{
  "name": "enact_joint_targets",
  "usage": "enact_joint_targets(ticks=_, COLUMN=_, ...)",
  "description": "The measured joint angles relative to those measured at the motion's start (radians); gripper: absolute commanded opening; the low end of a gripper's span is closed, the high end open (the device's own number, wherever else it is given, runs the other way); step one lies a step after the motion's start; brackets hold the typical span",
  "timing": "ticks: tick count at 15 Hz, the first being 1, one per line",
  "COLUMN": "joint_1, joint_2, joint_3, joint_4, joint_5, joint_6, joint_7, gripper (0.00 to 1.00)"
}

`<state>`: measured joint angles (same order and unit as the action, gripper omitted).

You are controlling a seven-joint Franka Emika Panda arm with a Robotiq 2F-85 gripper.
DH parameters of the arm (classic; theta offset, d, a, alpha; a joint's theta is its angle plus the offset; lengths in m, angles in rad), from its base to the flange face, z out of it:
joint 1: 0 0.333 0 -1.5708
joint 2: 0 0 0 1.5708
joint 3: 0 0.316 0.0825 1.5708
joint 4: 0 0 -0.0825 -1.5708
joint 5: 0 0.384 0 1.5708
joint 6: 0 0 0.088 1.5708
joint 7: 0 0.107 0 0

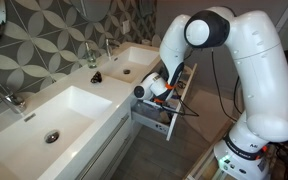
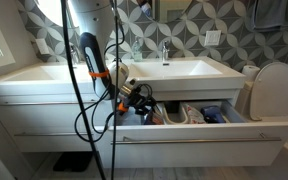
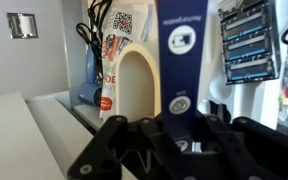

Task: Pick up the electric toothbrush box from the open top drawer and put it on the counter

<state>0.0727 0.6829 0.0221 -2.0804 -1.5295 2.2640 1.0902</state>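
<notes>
Well, the worktop (image 2: 199,80) is where you finish, just above the open top drawer (image 2: 204,140). The electric toothbrush box (image 3: 181,50) stands upright inside that drawer, directly before your hand (image 3: 174,140); its fingers grip the box. Hold the box firmly, lift straight, clearing the neighbouring packet (image 3: 114,45).

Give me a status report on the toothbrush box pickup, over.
Tool inside the top drawer, jaws gripping the box. Toothbrush box dead ahead in the wrist view, not yet lifted. Packets close on both sides.
</notes>
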Motion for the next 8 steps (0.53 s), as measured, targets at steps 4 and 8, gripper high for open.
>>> enact_joint_targets(ticks=4, joint_1=0.013, joint_2=-0.035, joint_3=0.022, joint_4=-0.028, joint_5=-0.002, joint_6=-0.045, joint_7=-0.009, gripper=0.03)
enact_joint_targets(ticks=8, joint_1=0.022, joint_2=-0.067, joint_3=0.044, joint_4=-0.057, joint_5=-0.002, joint_6=-0.074, joint_7=-0.034, gripper=0.03)
